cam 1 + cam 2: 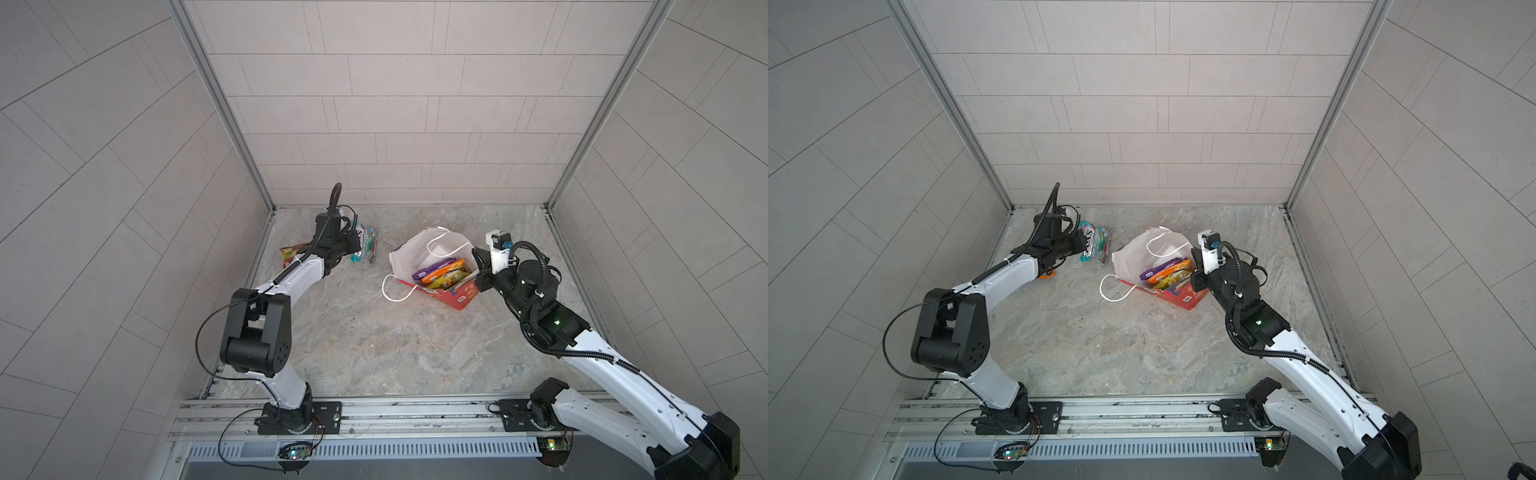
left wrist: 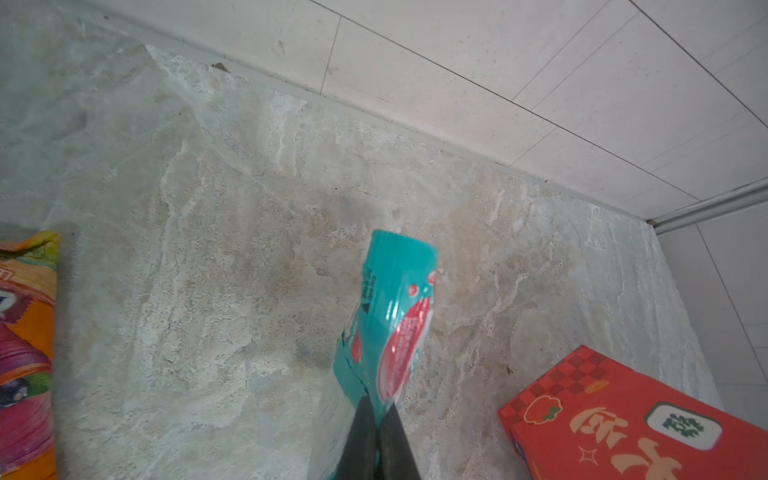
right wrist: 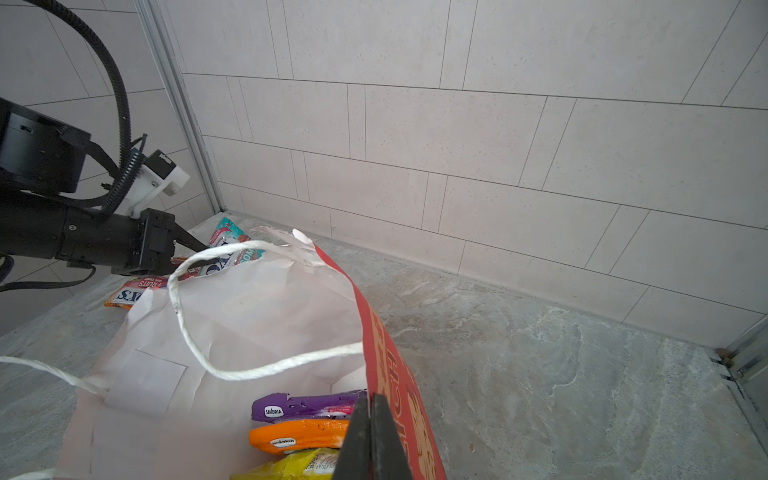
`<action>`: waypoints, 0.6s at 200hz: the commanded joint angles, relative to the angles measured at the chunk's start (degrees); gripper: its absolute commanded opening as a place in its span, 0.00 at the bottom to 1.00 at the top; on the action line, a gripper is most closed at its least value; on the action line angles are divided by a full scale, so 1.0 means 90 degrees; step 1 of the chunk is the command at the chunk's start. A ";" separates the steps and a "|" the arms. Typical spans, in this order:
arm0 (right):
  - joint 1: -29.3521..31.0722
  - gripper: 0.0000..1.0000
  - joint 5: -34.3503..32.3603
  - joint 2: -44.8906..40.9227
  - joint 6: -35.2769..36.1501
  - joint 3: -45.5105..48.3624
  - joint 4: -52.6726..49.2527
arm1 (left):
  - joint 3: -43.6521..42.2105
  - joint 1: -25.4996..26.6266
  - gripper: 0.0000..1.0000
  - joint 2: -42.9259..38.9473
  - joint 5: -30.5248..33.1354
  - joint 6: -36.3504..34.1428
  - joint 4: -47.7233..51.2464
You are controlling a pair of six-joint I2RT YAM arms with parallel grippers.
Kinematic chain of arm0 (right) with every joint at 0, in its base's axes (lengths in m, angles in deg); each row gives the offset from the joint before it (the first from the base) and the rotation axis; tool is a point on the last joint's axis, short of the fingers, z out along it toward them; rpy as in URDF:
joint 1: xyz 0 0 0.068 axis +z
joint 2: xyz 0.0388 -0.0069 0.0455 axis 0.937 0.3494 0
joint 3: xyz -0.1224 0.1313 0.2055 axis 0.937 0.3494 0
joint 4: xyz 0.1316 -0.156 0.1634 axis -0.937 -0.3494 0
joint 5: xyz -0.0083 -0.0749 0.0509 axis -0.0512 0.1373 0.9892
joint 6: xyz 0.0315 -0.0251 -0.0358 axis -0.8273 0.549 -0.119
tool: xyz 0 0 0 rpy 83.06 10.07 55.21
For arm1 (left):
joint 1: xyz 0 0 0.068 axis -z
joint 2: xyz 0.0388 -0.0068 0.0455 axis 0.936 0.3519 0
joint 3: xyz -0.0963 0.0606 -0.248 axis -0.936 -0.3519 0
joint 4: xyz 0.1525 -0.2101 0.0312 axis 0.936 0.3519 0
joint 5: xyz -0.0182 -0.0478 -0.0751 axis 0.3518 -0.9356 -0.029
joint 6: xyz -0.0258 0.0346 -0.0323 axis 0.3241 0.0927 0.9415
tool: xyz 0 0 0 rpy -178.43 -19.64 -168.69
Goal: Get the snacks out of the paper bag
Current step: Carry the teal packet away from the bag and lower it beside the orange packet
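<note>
The left gripper (image 2: 376, 409) is pinching a teal packet (image 2: 392, 307) tight near the back-left corner of the worktop (image 1: 374, 340), while the right gripper (image 3: 370, 409) is clamping the paper bag (image 3: 384, 357) by its rim.

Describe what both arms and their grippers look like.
Both arms match: the left arm and right arm have white shells, black joints and black ribbed cables. The left gripper and right gripper have slim dark tapered fingers.

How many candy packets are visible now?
5: a glossy teal packet in the left gripper; orange-red packet on the stone table; purple packet, orange packet and yellow packet inside the red paper bag. More may be hidden there.
</note>
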 commanded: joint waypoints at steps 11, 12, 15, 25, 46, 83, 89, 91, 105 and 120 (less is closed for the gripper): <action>-0.0038 0.00 0.0055 -0.0236 -0.0020 0.0006 0.0415 | 0.0420 -0.0406 0.00 0.0325 -0.0213 -0.0039 0.0518; -0.0040 0.00 0.0056 -0.0236 -0.0021 0.0006 0.0415 | 0.0436 -0.0414 0.00 0.0331 -0.0186 -0.0066 0.0558; -0.0041 0.00 0.0059 -0.0236 -0.0022 0.0006 0.0416 | 0.0496 -0.0420 0.00 0.0364 -0.0130 -0.0146 0.0684; -0.0042 0.00 0.0068 -0.0221 -0.0030 0.0016 0.0441 | 0.0736 -0.0463 0.00 0.0503 0.0013 -0.0404 0.1117; -0.0057 0.00 0.0095 -0.0186 -0.0036 0.0026 0.0466 | 0.1320 -0.0522 0.00 0.0905 -0.0110 -0.1102 0.2016; -0.0062 0.00 0.0111 -0.0171 -0.0038 0.0027 0.0467 | 0.2797 -0.0531 0.00 0.1794 0.0064 -0.2606 0.4143; -0.0066 0.00 0.0104 -0.0167 -0.0046 0.0026 0.0465 | 0.2936 -0.0536 0.00 0.1887 0.0174 -0.2770 0.4336; -0.0070 0.00 0.0107 -0.0167 -0.0050 0.0026 0.0471 | 0.2980 -0.0526 0.00 0.1906 0.0208 -0.2811 0.4393; -0.0072 0.00 0.0115 -0.0167 -0.0045 0.0026 0.0472 | 0.3140 -0.0528 0.00 0.1995 0.0390 -0.3169 0.4639; -0.0081 0.00 0.0097 -0.0167 -0.0041 0.0044 0.0476 | 0.3180 -0.0520 0.00 0.1995 0.0572 -0.3460 0.4739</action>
